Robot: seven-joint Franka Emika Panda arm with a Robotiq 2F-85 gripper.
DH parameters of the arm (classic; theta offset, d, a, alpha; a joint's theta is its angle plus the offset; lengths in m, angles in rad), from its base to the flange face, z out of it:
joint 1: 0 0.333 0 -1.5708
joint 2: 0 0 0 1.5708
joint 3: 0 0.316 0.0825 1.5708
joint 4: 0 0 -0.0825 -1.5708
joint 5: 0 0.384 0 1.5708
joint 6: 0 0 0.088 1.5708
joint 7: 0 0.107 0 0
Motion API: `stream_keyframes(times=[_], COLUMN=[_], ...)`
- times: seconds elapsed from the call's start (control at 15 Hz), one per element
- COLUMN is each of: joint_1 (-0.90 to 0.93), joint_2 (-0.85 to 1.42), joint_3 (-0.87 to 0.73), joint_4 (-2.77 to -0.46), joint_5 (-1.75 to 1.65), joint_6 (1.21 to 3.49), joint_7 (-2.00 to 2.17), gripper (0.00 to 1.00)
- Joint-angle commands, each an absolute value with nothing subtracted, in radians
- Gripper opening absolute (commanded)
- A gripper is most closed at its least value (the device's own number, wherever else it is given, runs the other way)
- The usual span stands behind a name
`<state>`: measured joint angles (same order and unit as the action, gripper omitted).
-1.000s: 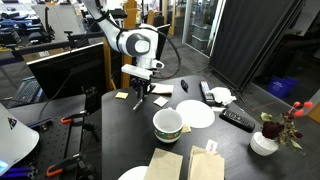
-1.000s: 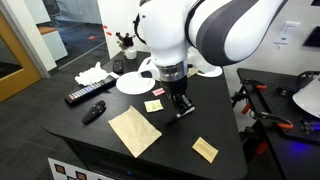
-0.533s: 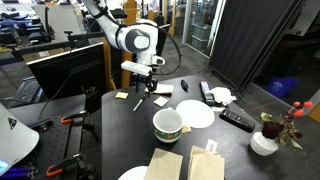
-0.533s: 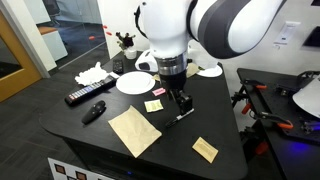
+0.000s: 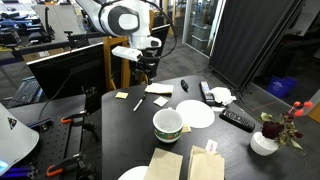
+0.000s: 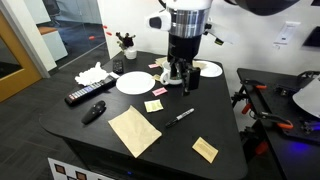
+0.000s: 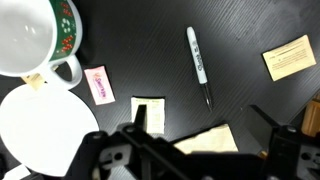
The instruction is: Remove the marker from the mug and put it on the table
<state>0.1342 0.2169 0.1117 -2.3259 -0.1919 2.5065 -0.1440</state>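
Gripper (image 5: 143,70) hangs open and empty above the table (image 5: 122,125); the marker lies flat on the dark top, outside the mug.

In an exterior view the marker (image 5: 138,103) lies below the gripper, left of the mug (image 5: 167,124) and farther back, apart from it. In an exterior view the gripper (image 6: 183,82) hovers over the far part of the top, and the marker (image 6: 180,116) lies nearer, right of a yellow note (image 6: 153,105). In the wrist view the jaws stand wide apart with nothing between them; the marker (image 7: 198,65) lies on bare tabletop, well right of the mug (image 7: 35,35).
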Motion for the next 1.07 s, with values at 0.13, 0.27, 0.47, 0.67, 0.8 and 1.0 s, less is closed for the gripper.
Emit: stream_keyframes(times=[0.13,0.27,0.47,0.67,0.8,1.0], joint_1=[0.109,0.111,0.115,0.118,0.118,0.118], joint_2=[-0.04,-0.107,-0.19,-0.163,-0.192,-0.201], joint_3=[0.115,0.109,0.101,0.101,0.097,0.095], joint_4=[-2.505,-2.545,-2.598,-2.566,-2.591,-2.601], joint_5=[-0.094,-0.067,-0.054,-0.067,-0.064,-0.064], joint_6=[2.556,2.567,2.579,2.546,2.55,2.552], joint_7=[-0.147,-0.148,-0.146,-0.144,-0.144,-0.144], gripper=[1.0,1.0,1.0,1.0,1.0,1.0])
